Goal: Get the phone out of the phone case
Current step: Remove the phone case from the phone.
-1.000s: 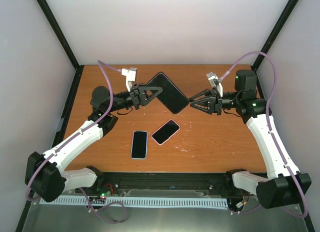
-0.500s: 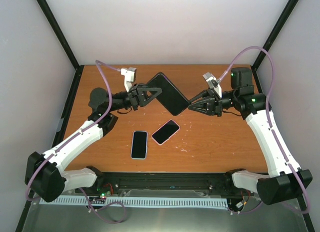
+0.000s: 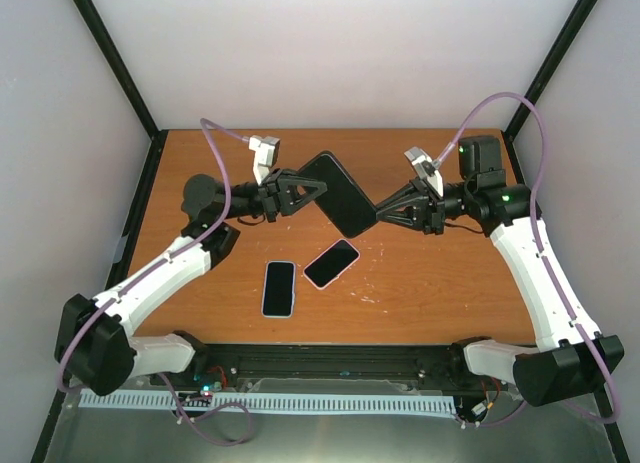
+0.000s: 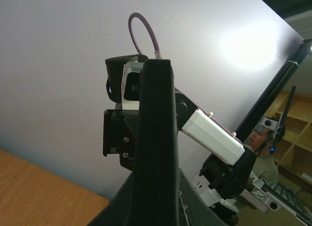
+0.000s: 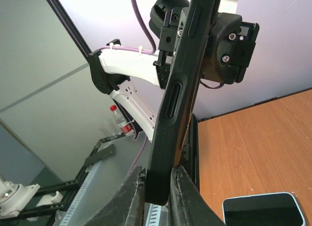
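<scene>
Seen from above: a black phone case (image 3: 338,191) held up off a wooden table (image 3: 450,283), over the table's 12 o'clock half, turned like a diamond. Gripped at two opposite corners. At its 9 o'clock corner, the left gripper (image 3: 312,190), clamped onto it. At its 4 o'clock corner, the right gripper (image 3: 383,212), likewise clamped onto it. Cannot tell whether a phone sits inside.

Lying flat on the table toward 6 o'clock of the phone case: a dark phone (image 3: 331,263), slanted, and just beside it at its 8 o'clock a light-edged phone (image 3: 279,288), set lengthways toward the arms. Not touching each other, and well apart from both grippers.

From the left wrist: the phone case (image 4: 156,138) edge-on, a thick black bar rising up the middle of the view.

From the right wrist: the phone case (image 5: 178,89) also edge-on, side buttons showing, its lower end pinched between two fingers (image 5: 130,199), one pressed to each face.
</scene>
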`<state>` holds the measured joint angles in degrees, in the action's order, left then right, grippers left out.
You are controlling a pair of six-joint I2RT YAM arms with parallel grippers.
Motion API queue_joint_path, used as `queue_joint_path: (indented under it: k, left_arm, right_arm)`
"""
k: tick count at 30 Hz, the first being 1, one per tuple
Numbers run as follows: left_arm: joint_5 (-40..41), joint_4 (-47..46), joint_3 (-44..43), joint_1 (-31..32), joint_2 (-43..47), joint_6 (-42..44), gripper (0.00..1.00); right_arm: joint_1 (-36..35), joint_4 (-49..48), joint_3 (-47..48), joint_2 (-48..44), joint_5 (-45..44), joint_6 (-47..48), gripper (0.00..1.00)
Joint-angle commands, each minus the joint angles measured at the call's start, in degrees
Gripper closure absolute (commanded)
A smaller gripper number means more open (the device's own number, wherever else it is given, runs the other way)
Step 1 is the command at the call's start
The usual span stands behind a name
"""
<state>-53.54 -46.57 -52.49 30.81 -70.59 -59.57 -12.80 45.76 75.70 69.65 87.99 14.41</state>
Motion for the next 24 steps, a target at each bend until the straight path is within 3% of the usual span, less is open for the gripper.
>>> queue_joint_path:
  k: [1, 5, 14, 24]
  left_arm:
    - [-3.22, -6.55, -1.45, -0.4, -0.77, -2.75, 1.0]
    - [-6.35, -14.92, -1.93, -0.42, -2.44, -8.7, 1.0]
    - [-10.38, -40.84, -4.29, 1.75, -7.65, -28.49, 1.0]
    - [-13.5, -28.03, -12.92, 7.91, -7.47, -20.99, 1.0]
  right_arm:
    - [-0.43, 2.73, 2.76, -0.94, 8.06, 3.73, 0.91]
    - [-0.52, 5.4, 2.75, -1.68, 8.88, 8.02, 0.97]
    - [-3.95, 2.76, 2.03, -4.69, 9.0, 9.69, 0.97]
    - [-9.69, 1.78, 5.37, -2.44, 7.17, 11.16, 0.97]
